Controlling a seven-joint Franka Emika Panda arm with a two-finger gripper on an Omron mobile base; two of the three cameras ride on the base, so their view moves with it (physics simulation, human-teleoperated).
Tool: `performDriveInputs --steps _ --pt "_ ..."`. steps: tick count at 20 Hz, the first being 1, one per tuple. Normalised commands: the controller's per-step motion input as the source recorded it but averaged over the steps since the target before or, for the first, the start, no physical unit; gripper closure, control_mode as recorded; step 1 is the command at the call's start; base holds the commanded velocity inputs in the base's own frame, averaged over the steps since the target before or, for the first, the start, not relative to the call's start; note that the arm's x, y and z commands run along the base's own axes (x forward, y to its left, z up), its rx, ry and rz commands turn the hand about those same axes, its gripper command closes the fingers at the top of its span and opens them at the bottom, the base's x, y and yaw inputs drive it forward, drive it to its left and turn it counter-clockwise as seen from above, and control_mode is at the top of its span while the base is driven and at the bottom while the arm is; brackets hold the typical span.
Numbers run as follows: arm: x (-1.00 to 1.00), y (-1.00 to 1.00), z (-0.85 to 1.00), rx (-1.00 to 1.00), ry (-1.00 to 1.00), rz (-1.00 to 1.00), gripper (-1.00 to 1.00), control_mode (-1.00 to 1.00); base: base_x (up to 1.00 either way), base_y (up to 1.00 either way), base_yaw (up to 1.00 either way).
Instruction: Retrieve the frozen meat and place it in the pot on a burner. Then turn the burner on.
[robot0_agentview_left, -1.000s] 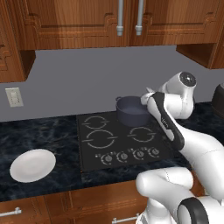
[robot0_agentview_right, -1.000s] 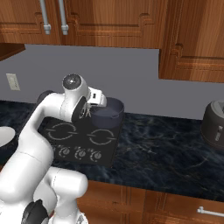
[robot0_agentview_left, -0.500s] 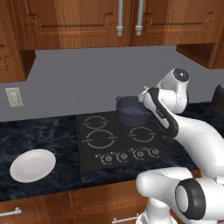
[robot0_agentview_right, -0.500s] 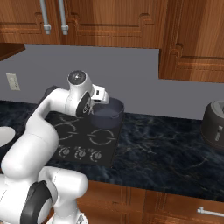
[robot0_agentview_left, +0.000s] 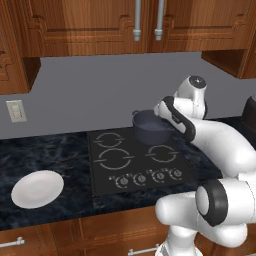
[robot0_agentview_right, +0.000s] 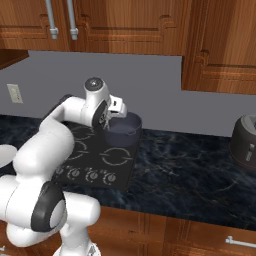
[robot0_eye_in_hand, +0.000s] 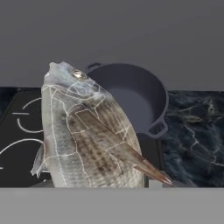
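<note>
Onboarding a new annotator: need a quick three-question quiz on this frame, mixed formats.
1. True or false: the fish already lies inside the pot.
2. Multiple choice: on which burner of the cooktop does the pot stand, seen from the robot? A) front left B) front right C) back right
3. Short answer: what lies on the counter to the left of the cooktop?

Key
1. False. In the hand view the fish is up close in the gripper, with the empty pot beyond it.
2. C.
3. A white plate, with nothing on it.
</note>
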Motion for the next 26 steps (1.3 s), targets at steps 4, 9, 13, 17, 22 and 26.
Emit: performDriveInputs --steps 4,9,13,17,22,26 --pt "0.38 -0.06 -0.05 0.00 0.09 0.00 1.00 -1.00 0.00 0.00 0.00" --pt "0.31 -0.04 -0.17 0.00 0.11 0.00 1.00 -1.00 0.00 0.00 0.00" --pt "0.29 -0.02 -0.25 0.00 0.08 0.00 1.00 -1.00 0.00 0.00 0.00" --pt "0.24 0.00 -0.17 0.00 0.00 0.00 1.00 -1.00 0.00 0.00 0.00" --pt "0.23 0.00 -0.18 0.00 0.01 0.00 1.00 -1.00 0.00 0.00 0.00" --pt "0.09 0.00 -0.31 0.00 0.05 0.00 1.00 -1.00 0.00 0.00 0.00"
